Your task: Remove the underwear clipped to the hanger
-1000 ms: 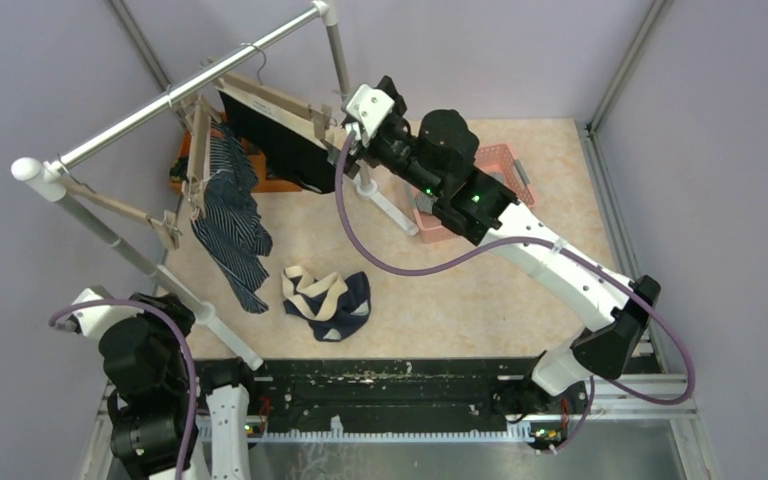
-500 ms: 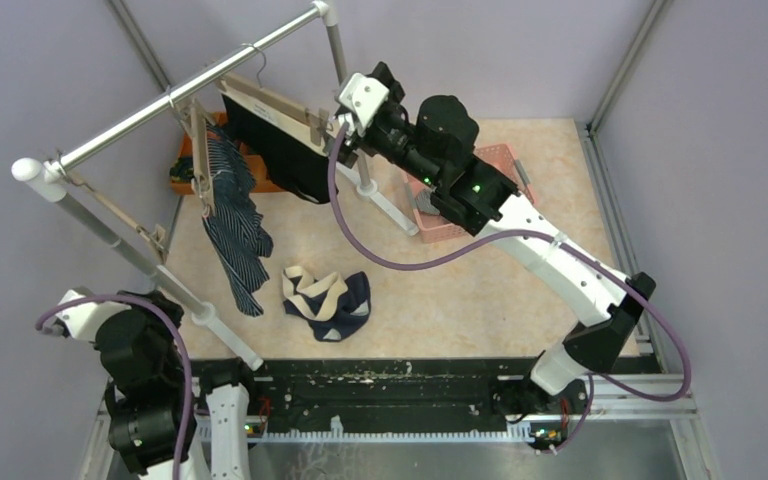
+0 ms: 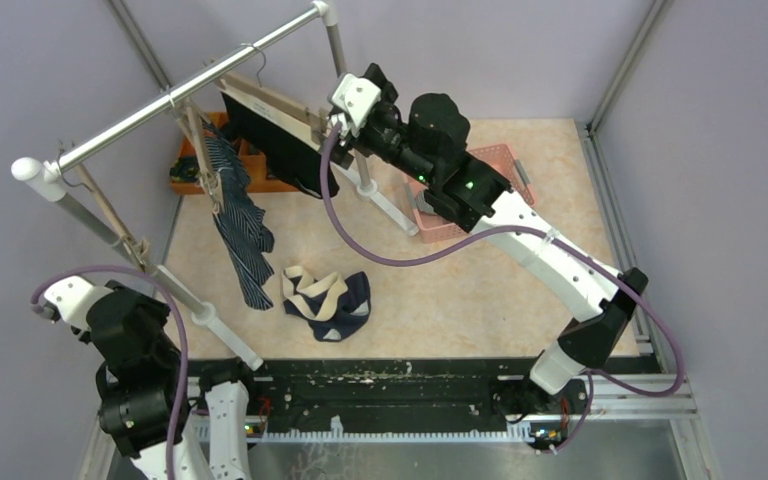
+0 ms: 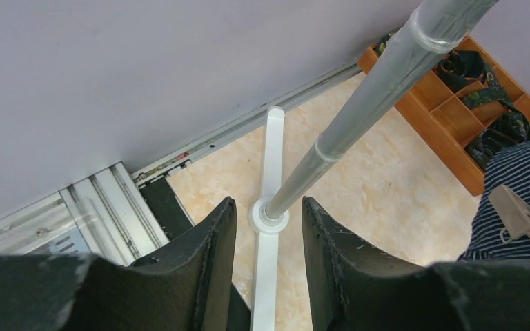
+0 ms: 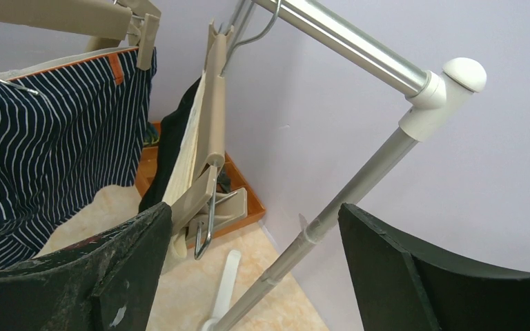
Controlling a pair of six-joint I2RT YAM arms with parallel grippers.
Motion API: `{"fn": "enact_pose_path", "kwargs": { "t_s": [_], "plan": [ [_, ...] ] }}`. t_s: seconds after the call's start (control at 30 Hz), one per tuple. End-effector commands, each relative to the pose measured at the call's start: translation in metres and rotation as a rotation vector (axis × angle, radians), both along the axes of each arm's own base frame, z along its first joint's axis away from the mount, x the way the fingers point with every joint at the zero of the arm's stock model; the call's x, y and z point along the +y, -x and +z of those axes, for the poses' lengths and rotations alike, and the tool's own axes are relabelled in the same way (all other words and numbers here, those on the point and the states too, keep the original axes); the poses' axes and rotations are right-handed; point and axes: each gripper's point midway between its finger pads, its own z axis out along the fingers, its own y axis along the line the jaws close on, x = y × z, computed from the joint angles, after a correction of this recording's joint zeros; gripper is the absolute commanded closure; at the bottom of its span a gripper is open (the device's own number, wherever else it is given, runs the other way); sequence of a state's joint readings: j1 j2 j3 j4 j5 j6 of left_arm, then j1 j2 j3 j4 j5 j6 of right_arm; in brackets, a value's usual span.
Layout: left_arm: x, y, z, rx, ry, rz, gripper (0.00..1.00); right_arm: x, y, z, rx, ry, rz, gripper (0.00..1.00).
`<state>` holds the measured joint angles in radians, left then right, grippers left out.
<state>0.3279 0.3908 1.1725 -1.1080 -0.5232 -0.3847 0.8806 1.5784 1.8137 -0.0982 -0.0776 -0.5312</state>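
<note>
Rail [image 3: 200,80] across the far left of your surface [image 3: 460,290] carries three hangers. The hanger [image 3: 270,103] nearer your right arm has the black underwear [image 3: 278,150] clipped along it, hanging close to the orange tray [image 4: 431,138]. The second hanger [image 3: 203,150], further along the rail toward you, holds the striped underwear [image 3: 240,215], which dangles in a long fold. A third piece, the navy and beige underwear [image 3: 325,300], lies crumpled on the surface, well apart from the hangers. Your right claw [image 5: 254,214] is up near the far end of the rail, its jaws spread wide with nothing in them. In its wrist view the end clip [image 5: 193,200] of the first hanger sits just beside the finger [image 5: 110,276] on the left of that view, and you cannot tell whether they touch. Your left claw [image 4: 268,203] is low at the near left corner, jaws partly open and holding nothing, with the rack's upright pole [image 4: 359,114] and its white foot [image 4: 270,152] seen beyond the gap. The pink basket [image 3: 495,160] stands partly hidden beneath your right arm.
</note>
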Motion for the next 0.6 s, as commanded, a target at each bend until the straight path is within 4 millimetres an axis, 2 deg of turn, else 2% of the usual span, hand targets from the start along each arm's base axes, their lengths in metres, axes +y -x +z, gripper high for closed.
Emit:
{"fn": "enact_pose_path", "kwargs": {
  "t_s": [0.0,0.33,0.57],
  "plan": [
    [0.006,-0.014,0.003,0.0,-0.041,-0.013,0.55,-0.009,0.008,0.026,-0.05,-0.058,0.006,0.1],
    [0.005,-0.059,-0.008,-0.055,-0.06,-0.119,0.53,-0.017,0.007,0.019,-0.062,-0.045,-0.013,0.1],
    [0.016,-0.077,-0.009,-0.074,-0.09,-0.102,0.53,-0.02,0.004,0.014,-0.069,-0.041,-0.031,0.1]
  ]
}}
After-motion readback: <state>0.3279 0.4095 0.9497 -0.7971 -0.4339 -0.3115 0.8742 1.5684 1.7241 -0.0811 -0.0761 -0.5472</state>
